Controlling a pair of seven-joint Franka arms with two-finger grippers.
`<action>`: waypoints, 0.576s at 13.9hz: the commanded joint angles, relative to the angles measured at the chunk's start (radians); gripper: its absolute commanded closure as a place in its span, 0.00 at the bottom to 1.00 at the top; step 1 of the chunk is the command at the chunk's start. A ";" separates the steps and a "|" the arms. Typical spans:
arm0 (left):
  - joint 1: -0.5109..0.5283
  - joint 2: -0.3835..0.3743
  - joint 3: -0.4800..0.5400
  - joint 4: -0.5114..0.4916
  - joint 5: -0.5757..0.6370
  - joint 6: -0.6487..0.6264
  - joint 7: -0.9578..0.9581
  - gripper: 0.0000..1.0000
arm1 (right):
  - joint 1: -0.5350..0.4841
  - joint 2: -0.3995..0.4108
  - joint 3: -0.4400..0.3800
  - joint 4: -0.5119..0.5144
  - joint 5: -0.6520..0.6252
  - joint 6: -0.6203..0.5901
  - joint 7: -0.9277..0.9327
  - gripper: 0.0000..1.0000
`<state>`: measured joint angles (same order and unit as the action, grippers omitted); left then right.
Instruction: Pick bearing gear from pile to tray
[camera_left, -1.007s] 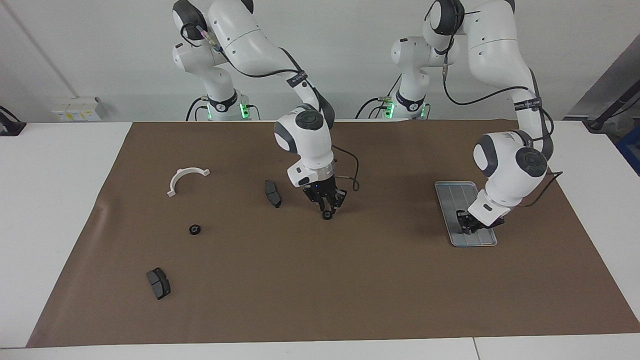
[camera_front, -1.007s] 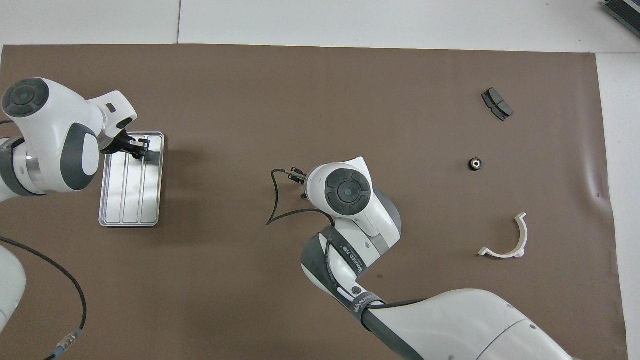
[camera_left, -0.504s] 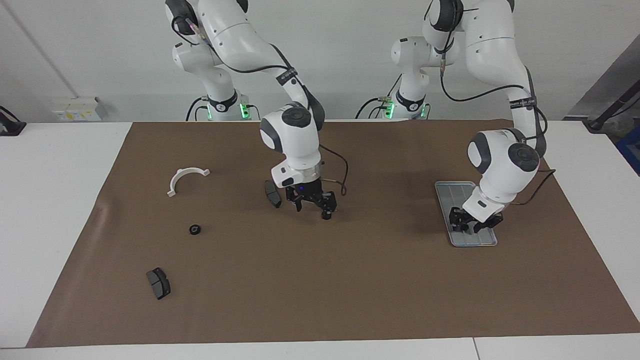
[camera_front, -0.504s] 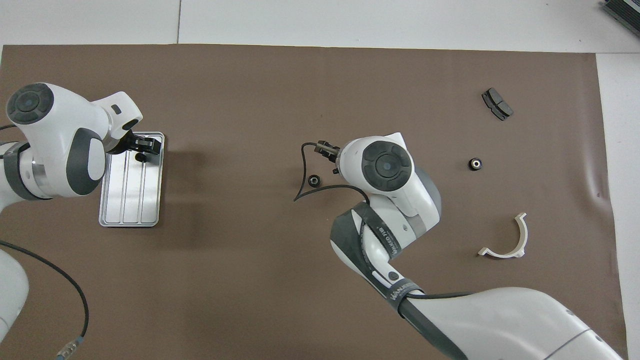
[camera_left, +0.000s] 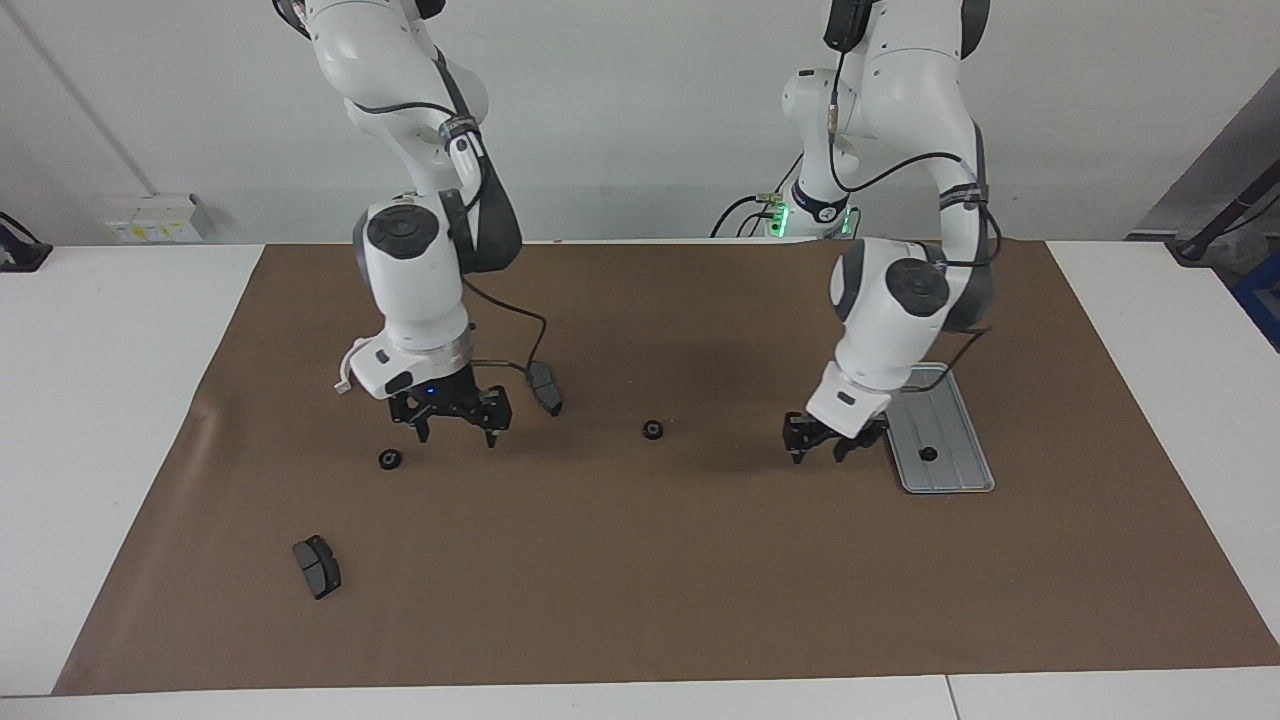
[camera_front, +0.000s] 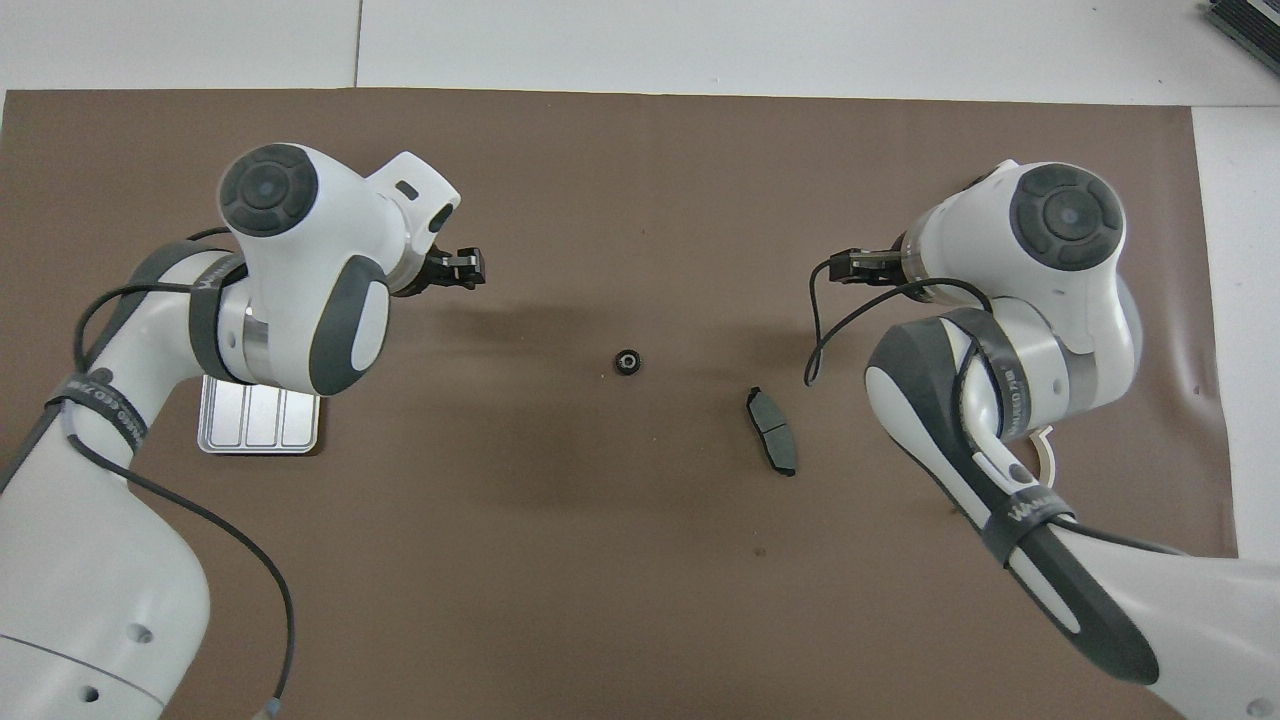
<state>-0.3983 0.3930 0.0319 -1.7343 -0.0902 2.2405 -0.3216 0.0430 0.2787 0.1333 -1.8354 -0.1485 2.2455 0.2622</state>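
My right gripper and left gripper hang spread, empty. Only the facing view shows one gear on the tray, another gear beside my right fingers.

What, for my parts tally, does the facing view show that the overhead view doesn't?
Only the facing view: a gear lying in the tray, a second gear near the right hand, and the brake pad farthest from the robots; these are hidden from above. Only the overhead view: no extra part. Both: the middle gear, the other brake pad, part of the tray, and both hands open and empty, the left hand over the mat beside the tray.
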 joint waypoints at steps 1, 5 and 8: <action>-0.109 0.004 0.023 0.025 -0.002 -0.024 -0.117 0.34 | -0.083 -0.006 0.019 -0.057 0.000 0.017 -0.235 0.00; -0.227 0.062 0.023 0.059 0.003 -0.007 -0.178 0.34 | -0.173 0.042 0.020 -0.067 0.012 0.029 -0.425 0.00; -0.261 0.078 0.023 0.058 0.012 0.030 -0.182 0.34 | -0.190 0.065 0.020 -0.134 0.059 0.109 -0.435 0.00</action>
<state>-0.6342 0.4476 0.0355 -1.7035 -0.0896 2.2530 -0.4913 -0.1280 0.3377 0.1345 -1.9177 -0.1314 2.2929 -0.1432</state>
